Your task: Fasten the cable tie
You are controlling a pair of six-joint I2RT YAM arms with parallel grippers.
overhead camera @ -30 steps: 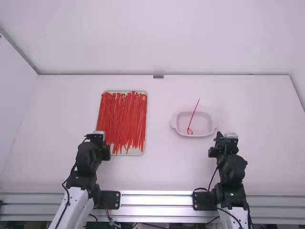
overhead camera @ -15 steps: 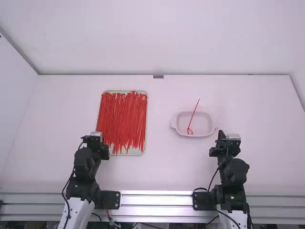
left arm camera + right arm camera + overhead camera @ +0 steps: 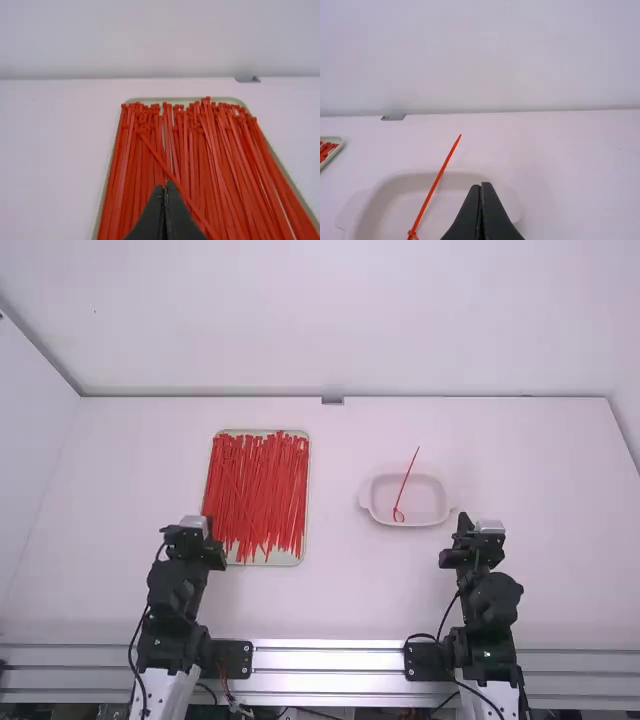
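- The cable tie (image 3: 406, 483) lies in the white dish (image 3: 375, 502), loop end nearest the arms, tail slanting away and rightward past the far rim.
- The left gripper (image 3: 165, 186) and right gripper (image 3: 481, 185) are both pressed together, empty.
- The right wrist view shows the tail rising off the dish.

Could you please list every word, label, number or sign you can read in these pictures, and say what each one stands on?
None: no text can be read anywhere.
The tray, the red ties, the dish, the looped tie in it and the table bear no visible print.
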